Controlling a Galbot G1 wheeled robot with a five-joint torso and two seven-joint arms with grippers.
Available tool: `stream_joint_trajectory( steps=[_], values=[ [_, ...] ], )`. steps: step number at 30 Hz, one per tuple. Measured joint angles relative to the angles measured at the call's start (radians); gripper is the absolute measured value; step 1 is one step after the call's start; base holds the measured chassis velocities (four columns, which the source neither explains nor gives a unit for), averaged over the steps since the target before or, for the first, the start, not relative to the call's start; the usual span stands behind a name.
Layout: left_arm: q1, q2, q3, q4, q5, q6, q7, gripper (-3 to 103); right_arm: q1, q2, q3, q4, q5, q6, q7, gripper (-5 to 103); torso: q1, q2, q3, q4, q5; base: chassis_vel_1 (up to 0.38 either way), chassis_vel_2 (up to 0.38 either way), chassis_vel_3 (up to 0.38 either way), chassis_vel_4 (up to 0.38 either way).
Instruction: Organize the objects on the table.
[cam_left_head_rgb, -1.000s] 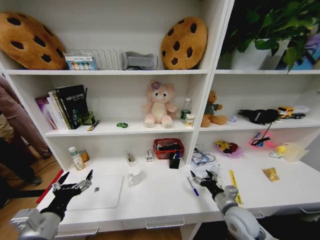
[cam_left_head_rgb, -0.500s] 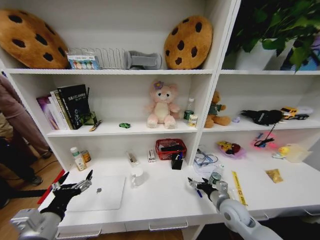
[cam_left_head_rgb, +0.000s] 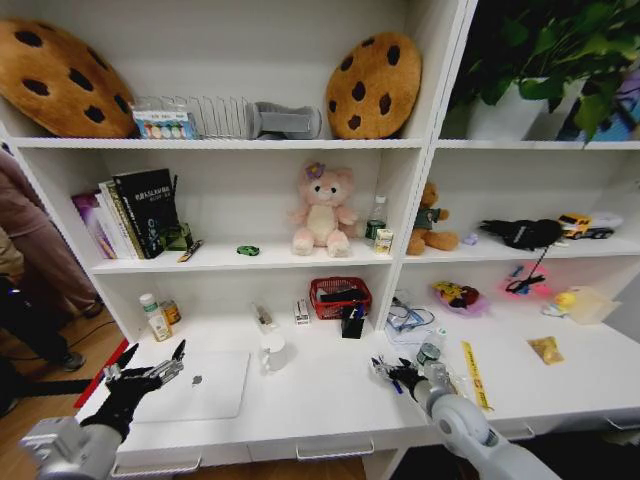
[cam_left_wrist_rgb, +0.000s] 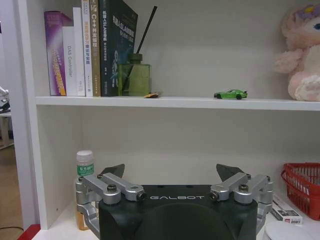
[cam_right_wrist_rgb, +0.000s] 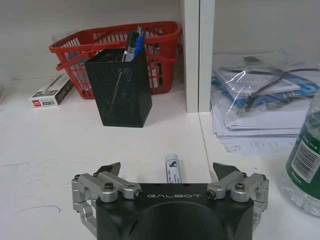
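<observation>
My right tool (cam_right_wrist_rgb: 167, 172) hangs low over the tabletop (cam_left_head_rgb: 330, 395), fingers spread wide and holding nothing, a marker pen (cam_right_wrist_rgb: 173, 169) lying between them. At its 11 o'clock stands a black mesh pen cup (cam_right_wrist_rgb: 121, 88). My left tool (cam_left_head_rgb: 148, 368) hovers spread and empty at the closed laptop (cam_left_head_rgb: 205, 385)'s 9 o'clock edge. The green toy car (cam_left_wrist_rgb: 230, 94) sits on the shelf (cam_left_wrist_rgb: 170, 102) above.

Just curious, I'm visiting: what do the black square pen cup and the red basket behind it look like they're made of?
The black square pen cup looks like matte perforated metal mesh, judging by its tiny holes. The red basket has smooth slotted walls and a thick rim, probably plastic.
</observation>
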Motion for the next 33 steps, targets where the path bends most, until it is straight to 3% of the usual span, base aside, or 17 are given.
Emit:
stream_joint_trajectory(
  steps=[12, 14, 18, 20, 21, 22, 24, 33],
  values=[
    [0.0, 0.0, 0.0, 0.0, 0.0, 0.0, 0.0, 100, 0.037, 0.003, -0.021, -0.041, -0.02, -0.001, -0.005, 103, 0.0, 0.0, 0.0, -0.0001, -0.0001, 0.0, 0.0, 0.0, 0.0],
    [0.0, 0.0, 0.0, 0.0, 0.0, 0.0, 0.0, 100, 0.037, 0.007, -0.025, -0.047, -0.013, -0.004, -0.005, 96, 0.0, 0.0, 0.0, 0.0, 0.0, 0.0, 0.0, 0.0, 0.0],
    [0.0, 0.0, 0.0, 0.0, 0.0, 0.0, 0.0, 100, 0.038, 0.011, -0.027, -0.053, -0.012, -0.005, -0.005, 94, 0.0, 0.0, 0.0, 0.0, 0.0, 0.0, 0.0, 0.0, 0.0],
    [0.0, 0.0, 0.0, 0.0, 0.0, 0.0, 0.0, 100, 0.04, 0.012, -0.029, -0.054, -0.012, -0.006, -0.005, 90, 0.0, 0.0, 0.0, -0.0001, -0.0002, 0.0, 0.0, 0.0, 0.0],
    [0.0, 0.0, 0.0, 0.0, 0.0, 0.0, 0.0, 100, 0.042, 0.012, -0.033, -0.056, -0.012, -0.008, -0.005, 79, 0.0, 0.0, 0.0, -0.0001, -0.0002, 0.0, 0.0, 0.0, 0.0],
    [0.0, 0.0, 0.0, 0.0, 0.0, 0.0, 0.0, 100, 0.046, 0.013, -0.036, -0.057, -0.012, -0.008, -0.005, 79, 0.0, 0.0, 0.0, -0.0001, -0.0003, 0.0, 0.0, 0.0, 0.0],
    [0.0, 0.0, 0.0, 0.0, 0.0, 0.0, 0.0, 100, 0.056, 0.013, -0.045, -0.063, -0.012, -0.012, -0.006, 68, 0.0, 0.0, 0.0, -0.0001, -0.0003, 0.0, 0.0, 0.0, 0.0],
    [0.0, 0.0, 0.0, 0.0, 0.0, 0.0, 0.0, 100, 0.079, 0.003, -0.066, -0.069, 0.002, -0.021, -0.008, 42, 0.0, 0.0, 0.0, 0.0, 0.0, 0.0, 0.0, 0.0, 0.0]
  ],
)
